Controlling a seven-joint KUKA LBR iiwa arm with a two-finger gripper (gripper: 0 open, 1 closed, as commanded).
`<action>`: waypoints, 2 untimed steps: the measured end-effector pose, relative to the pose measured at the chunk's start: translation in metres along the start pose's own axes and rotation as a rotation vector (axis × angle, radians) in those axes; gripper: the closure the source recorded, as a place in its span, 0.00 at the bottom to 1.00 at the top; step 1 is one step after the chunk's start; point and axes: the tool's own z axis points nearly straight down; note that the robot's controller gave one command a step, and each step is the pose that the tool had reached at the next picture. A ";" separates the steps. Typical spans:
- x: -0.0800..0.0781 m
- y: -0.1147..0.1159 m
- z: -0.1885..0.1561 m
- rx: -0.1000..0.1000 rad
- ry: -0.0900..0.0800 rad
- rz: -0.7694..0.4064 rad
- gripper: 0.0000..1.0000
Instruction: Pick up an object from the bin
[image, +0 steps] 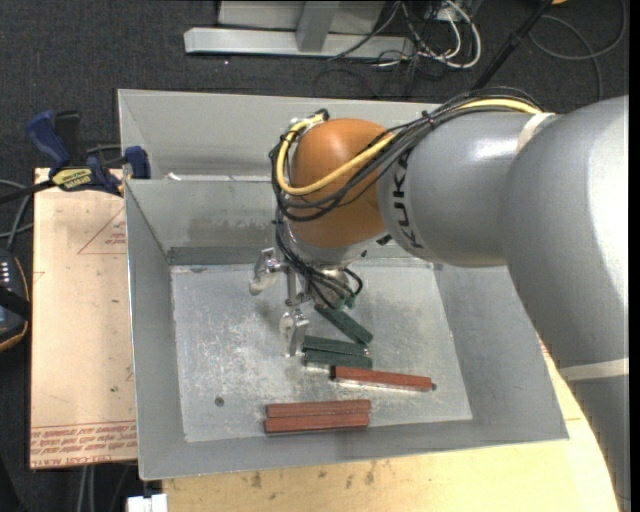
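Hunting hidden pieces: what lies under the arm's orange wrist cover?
A tilted dark green bar pokes out from beneath the orange cover, with a second dark green bar just in front. The bin floor directly beneath is covered, so unseen.

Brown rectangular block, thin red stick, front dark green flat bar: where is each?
Brown rectangular block (317, 416): camera view, top face centre.
Thin red stick (385, 380): camera view, mid-length.
Front dark green flat bar (335, 351): camera view, centre.

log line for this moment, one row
pincer: low over bin centre | nearest: dark green blocks | front: brown bar
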 end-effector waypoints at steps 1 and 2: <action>0.003 0.001 -0.018 0.002 -0.017 -0.123 0.00; 0.020 -0.028 -0.005 -0.001 -0.013 -0.147 0.00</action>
